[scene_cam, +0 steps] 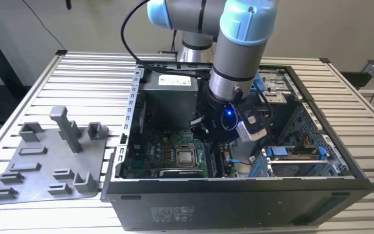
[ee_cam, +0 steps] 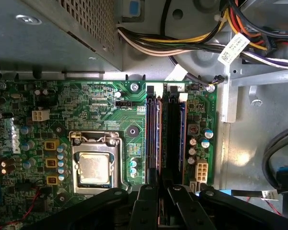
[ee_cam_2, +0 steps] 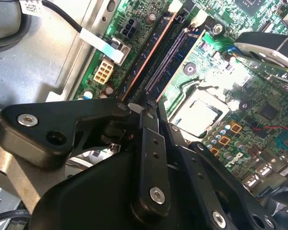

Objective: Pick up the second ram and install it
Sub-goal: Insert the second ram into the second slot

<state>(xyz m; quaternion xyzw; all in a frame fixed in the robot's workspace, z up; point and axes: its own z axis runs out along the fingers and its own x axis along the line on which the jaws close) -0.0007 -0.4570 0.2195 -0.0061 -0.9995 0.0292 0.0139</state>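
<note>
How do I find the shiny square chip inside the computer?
Look into the open black computer case, down to the green circuit board. The silver square chip sits in a metal frame beside the long dark memory slots; nothing else there is a flat, shiny square.

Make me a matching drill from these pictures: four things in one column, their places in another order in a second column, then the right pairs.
Things
1. gripper
2. processor
3. grey plastic tray
4. power supply box

Places
A. on the slatted table, outside the case, at the exterior view's left
B. in its socket on the green board, beside the memory slots
C. at the near end of the memory slots
D. inside the case, in the far corner behind the board

Pairs: 1-C, 2-B, 3-A, 4-D
</note>
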